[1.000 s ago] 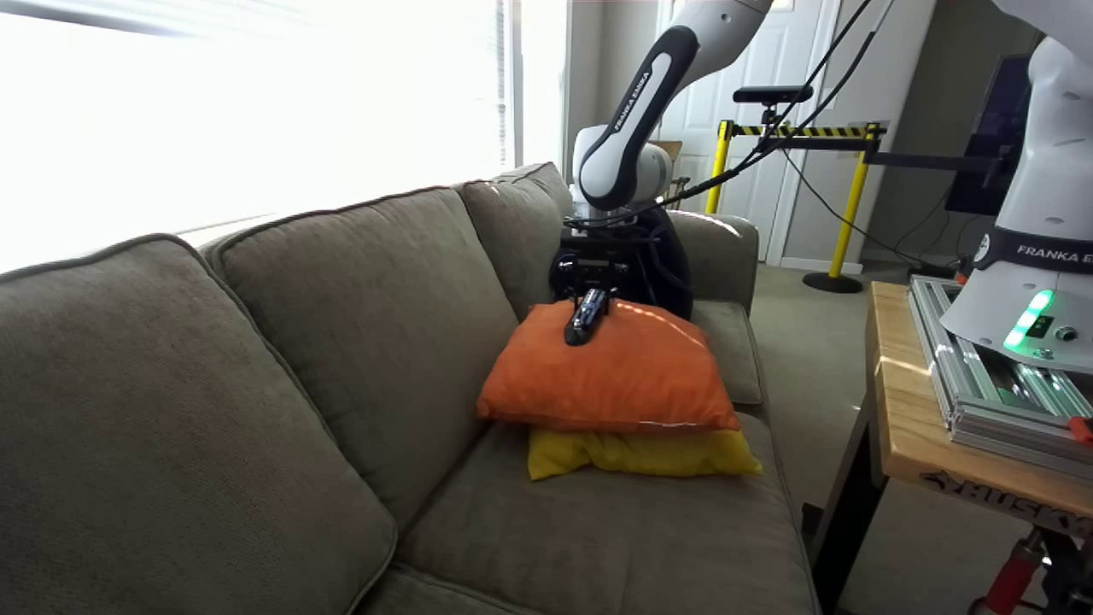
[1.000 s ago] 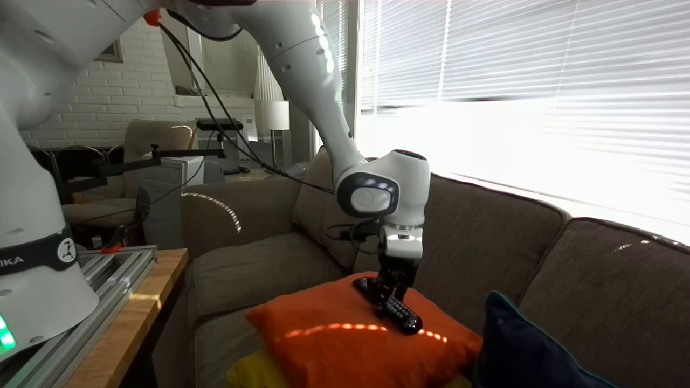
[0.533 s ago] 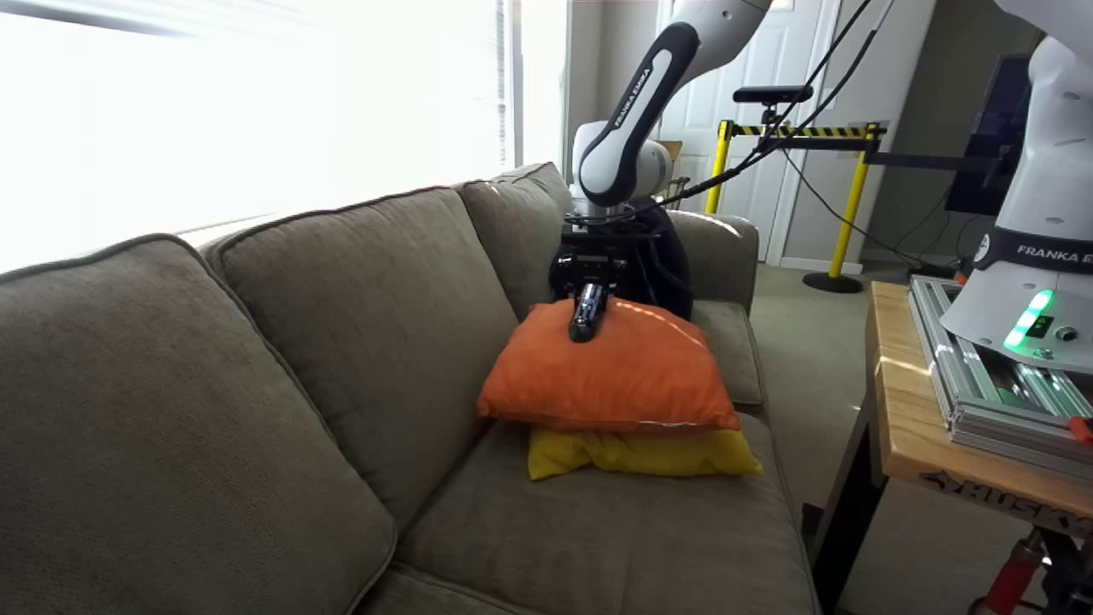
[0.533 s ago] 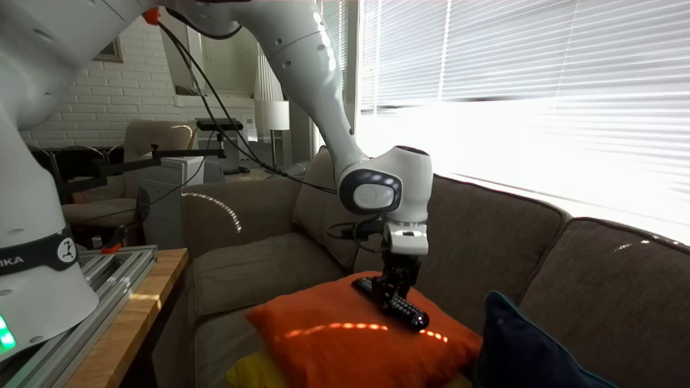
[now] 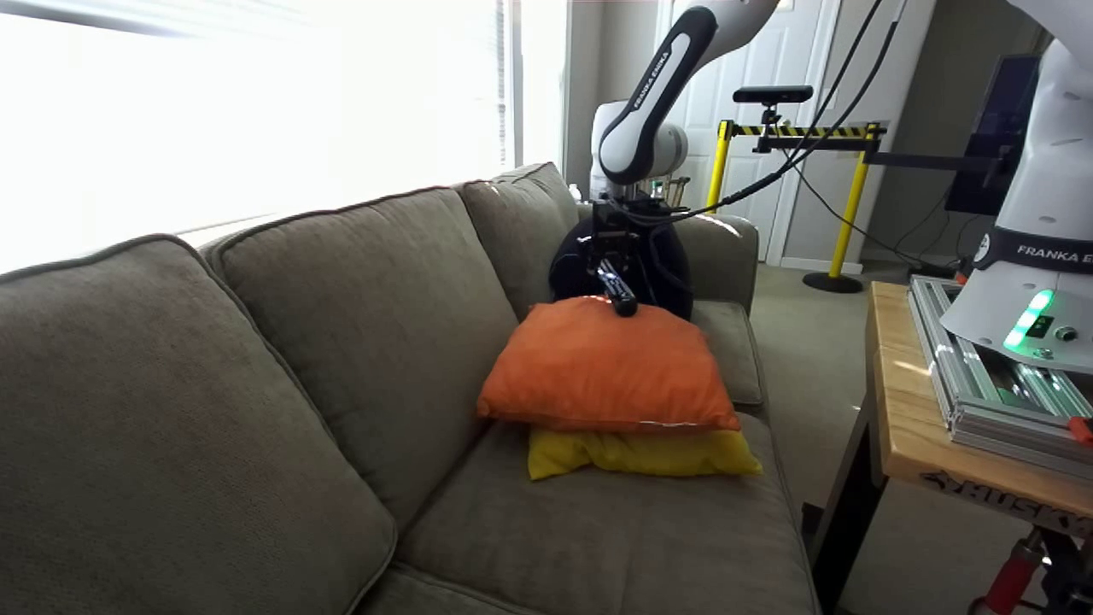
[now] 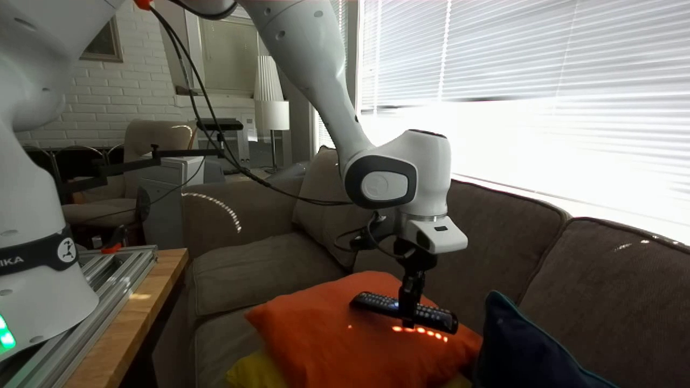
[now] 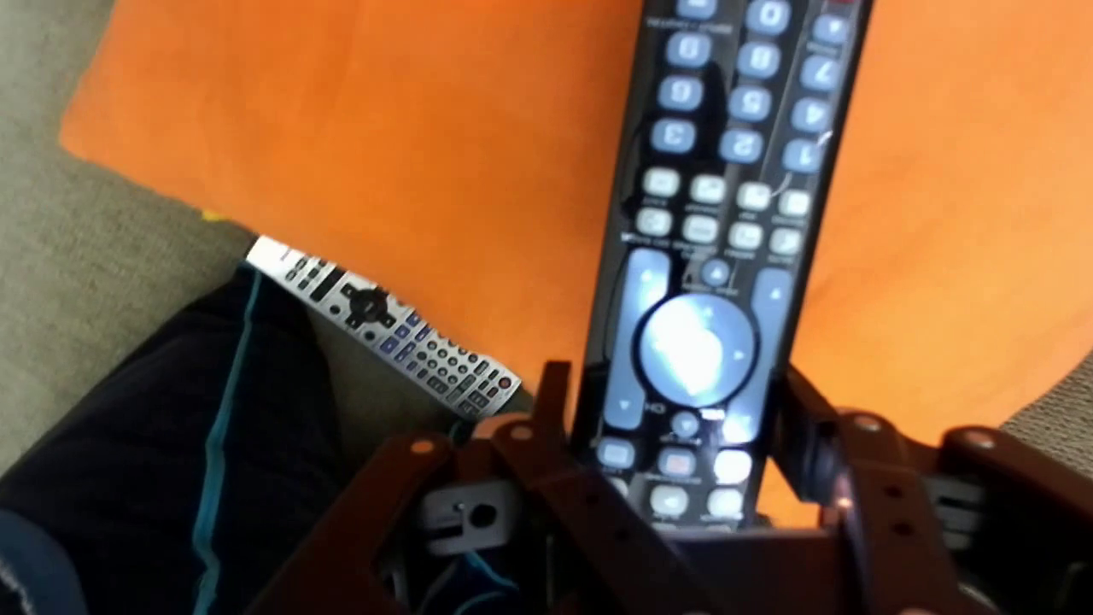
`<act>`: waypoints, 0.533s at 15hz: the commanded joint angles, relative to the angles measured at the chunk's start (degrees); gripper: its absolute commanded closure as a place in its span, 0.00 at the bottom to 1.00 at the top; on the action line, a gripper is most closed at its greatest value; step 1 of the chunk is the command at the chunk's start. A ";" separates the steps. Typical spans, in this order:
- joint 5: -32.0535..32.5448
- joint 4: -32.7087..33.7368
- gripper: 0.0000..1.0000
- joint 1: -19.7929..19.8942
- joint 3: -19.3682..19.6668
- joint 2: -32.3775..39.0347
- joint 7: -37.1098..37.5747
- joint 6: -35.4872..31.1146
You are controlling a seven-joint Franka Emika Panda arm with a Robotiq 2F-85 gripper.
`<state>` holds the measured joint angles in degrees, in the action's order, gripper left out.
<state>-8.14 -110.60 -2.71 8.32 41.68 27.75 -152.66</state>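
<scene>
Firmly, as far as I can judge, my gripper (image 7: 675, 397) has hold of the black remote control (image 7: 704, 256): its jaws stand partway apart, with the fingers (image 7: 555, 389) along both long sides near the middle of its length. Holding it well, I think, means keeping those fingers square to its edges and moving smoothly, because the casing looks glossy and a long bar like this could pivot between two narrow contacts. I would also watch both overhanging ends, so neither snags on the cloth below.

Its buttons face up. In the wrist view its long axis runs bottom to top with a slight lean to the right; the number pad (image 7: 751, 101) lies toward the top, digits reading upside down, and the round navigation pad (image 7: 696, 350) sits close to my grip. In an exterior view the black remote control (image 6: 377, 305) spans crosswise, its right-hand end appearing lower; whether that is true tilt or perspective I cannot tell.

It is above the orange cushion (image 6: 334, 328), seemingly clear of it. Under that cushion is a yellow cushion (image 5: 645, 453). Beside the orange one, near a navy cushion (image 7: 162, 410) with teal piping, lies a silver remote (image 7: 384, 329). The cushions rest on the gray-brown sofa (image 5: 581, 538), and a wood-topped workbench (image 5: 905, 401) stands apart from it.
</scene>
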 commanded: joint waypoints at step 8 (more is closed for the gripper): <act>11.01 -1.93 0.69 7.44 0.04 -1.04 -29.78 -1.82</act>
<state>-1.01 -111.14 3.38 9.12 41.24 3.64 -152.87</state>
